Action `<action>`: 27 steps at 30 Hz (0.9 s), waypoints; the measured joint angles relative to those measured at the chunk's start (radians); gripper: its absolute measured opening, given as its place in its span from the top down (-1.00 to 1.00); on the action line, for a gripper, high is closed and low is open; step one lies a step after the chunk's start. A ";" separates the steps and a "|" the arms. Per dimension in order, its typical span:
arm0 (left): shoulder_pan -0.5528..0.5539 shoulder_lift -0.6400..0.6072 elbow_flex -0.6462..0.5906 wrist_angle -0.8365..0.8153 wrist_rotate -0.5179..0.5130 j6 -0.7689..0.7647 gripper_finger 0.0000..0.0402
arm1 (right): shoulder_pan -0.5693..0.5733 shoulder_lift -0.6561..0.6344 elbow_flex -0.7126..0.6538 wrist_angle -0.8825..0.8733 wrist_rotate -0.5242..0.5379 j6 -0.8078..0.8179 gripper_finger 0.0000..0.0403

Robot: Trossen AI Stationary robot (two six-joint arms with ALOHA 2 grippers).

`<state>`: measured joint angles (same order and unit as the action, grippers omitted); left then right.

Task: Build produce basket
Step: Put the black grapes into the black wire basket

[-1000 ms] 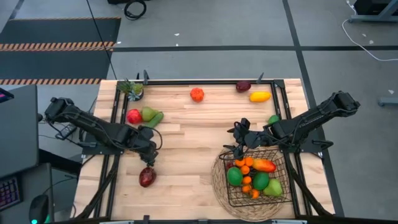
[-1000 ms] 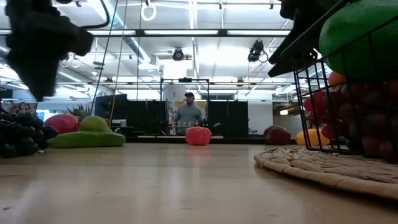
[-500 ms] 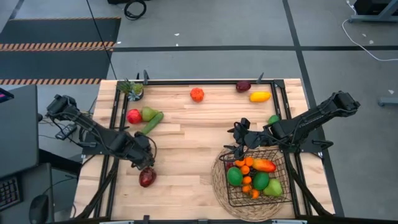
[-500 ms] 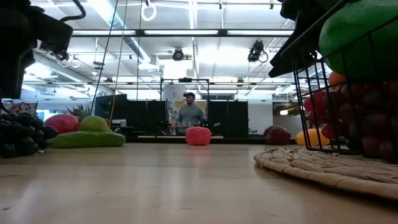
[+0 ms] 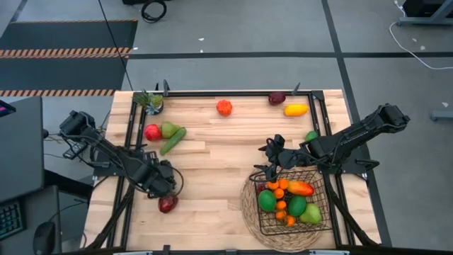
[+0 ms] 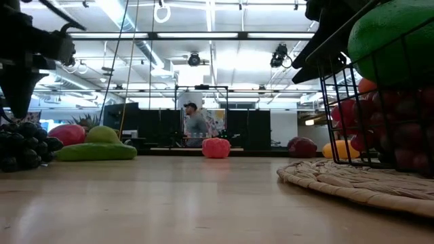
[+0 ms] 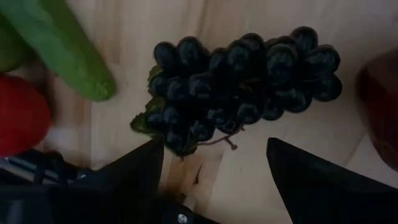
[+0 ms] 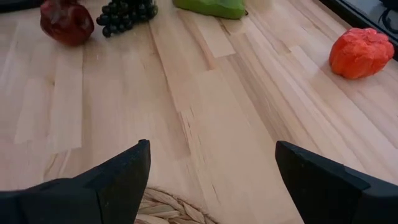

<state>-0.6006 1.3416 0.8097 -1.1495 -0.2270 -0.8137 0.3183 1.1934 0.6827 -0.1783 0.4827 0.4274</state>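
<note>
My left arm [image 5: 106, 152] is dark, almost black, built of slim jointed links with thicker blocks at each joint; thin black cables loop loosely beside its base. My right arm [image 5: 354, 138] has the same dark finish and segmented build, with a bulky rounded housing at its shoulder end. My left gripper [image 7: 214, 180] has two matte black, wedge-shaped fingers [image 7: 134, 171] tapering to blunt points; one small silver screw head sits low between them. My right gripper [image 8: 211, 177] shows matching black angular fingers [image 8: 115, 180], flat-faced and without markings.

Grey floor [image 5: 233, 28], bright ceiling lights [image 6: 203, 35]
</note>
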 joint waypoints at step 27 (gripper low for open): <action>0.080 0.264 0.000 0.082 -0.114 0.311 -0.34 | 0.000 0.000 0.000 0.020 0.006 -0.011 -0.73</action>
<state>-0.5208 1.6051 0.8101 -1.0679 -0.3411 -0.5030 0.3183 1.1934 0.6827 -0.1582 0.4885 0.4160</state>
